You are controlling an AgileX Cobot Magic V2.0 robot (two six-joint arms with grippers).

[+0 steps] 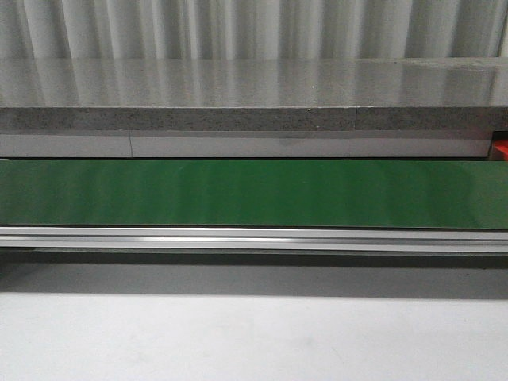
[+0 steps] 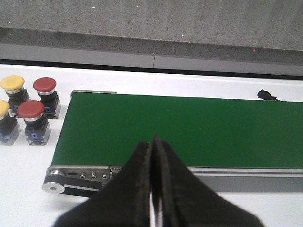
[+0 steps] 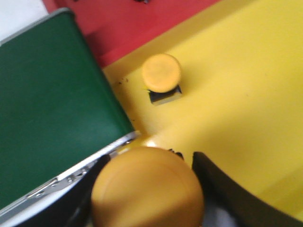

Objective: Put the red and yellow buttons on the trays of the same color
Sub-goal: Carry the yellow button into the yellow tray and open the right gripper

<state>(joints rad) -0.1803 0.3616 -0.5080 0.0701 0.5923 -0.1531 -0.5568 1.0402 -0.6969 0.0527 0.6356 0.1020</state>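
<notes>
Far left, off the belt end: four buttons waiting in a cluster – yellow button (image 2: 12,83), red button (image 2: 45,85), a second red one (image 2: 31,109), and another yellow (image 2: 3,109) cut by the frame edge. All upright, none touched yet.

Left gripper (image 2: 152,189): fingers pressed together, nothing between them, hovering over the near rail of the green conveyor (image 2: 189,130). Looks parked, probably awaiting its turn.

Right gripper (image 3: 147,189): clamped on a yellow-capped button (image 3: 147,187), held above the yellow tray (image 3: 246,104) near the belt end. One yellow button (image 3: 161,72) already sits on that tray. Red tray (image 3: 142,23) is beyond it; no red button visible on the part shown.

Front view shows only an empty belt (image 1: 254,194) plus a red sliver at the right edge (image 1: 501,148) – no arms, no buttons. Only the wrist views show stock and trays.
</notes>
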